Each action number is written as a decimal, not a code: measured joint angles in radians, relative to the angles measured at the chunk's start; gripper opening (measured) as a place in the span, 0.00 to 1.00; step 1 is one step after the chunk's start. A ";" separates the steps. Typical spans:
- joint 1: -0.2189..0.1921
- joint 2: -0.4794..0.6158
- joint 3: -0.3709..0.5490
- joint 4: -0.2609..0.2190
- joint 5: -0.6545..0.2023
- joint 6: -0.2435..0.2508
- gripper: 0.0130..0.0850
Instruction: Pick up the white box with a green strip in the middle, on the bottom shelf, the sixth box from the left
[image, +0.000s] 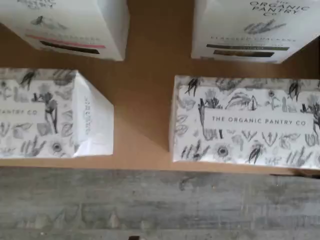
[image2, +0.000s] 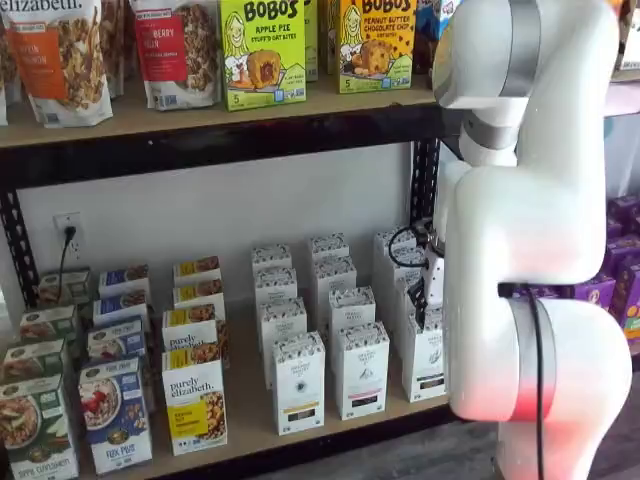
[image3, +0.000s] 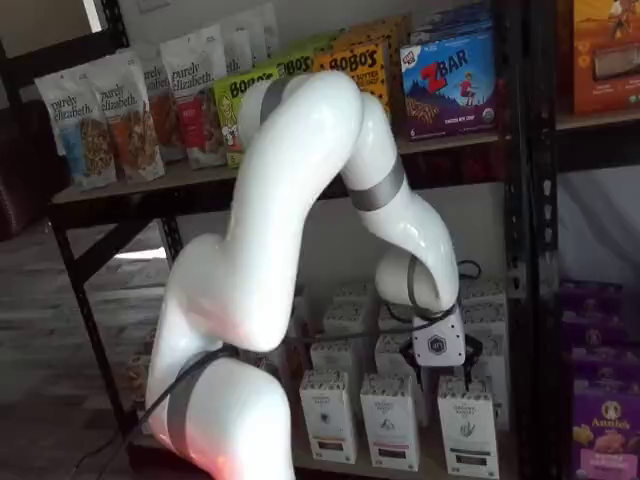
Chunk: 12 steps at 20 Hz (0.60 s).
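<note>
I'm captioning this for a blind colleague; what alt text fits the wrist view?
Looking down on four white cartons on the bottom shelf: two nearer ones show black-speckled floral tops, one printed "THE ORGANIC PANTRY CO". Of the two farther cartons, one carries a pink strip. Grey plank floor lies beyond the shelf edge.

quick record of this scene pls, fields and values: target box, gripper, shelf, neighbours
target: white box, front of the rightmost row of white cartons
support: bottom shelf, tan board
target state: upright, not gripped
arm: gripper hangs just above the target's row; fingers spread open
wrist view: patterned carton tops reading THE ORGANIC PANTRY CO; rear carton shows a dark green strip
neighbours: purely elizabeth boxes left of the white cartons
</note>
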 joint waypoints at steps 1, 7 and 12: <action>-0.002 0.015 -0.020 0.005 0.006 -0.007 1.00; -0.009 0.080 -0.113 0.010 0.031 -0.018 1.00; -0.007 0.119 -0.173 0.024 0.043 -0.028 1.00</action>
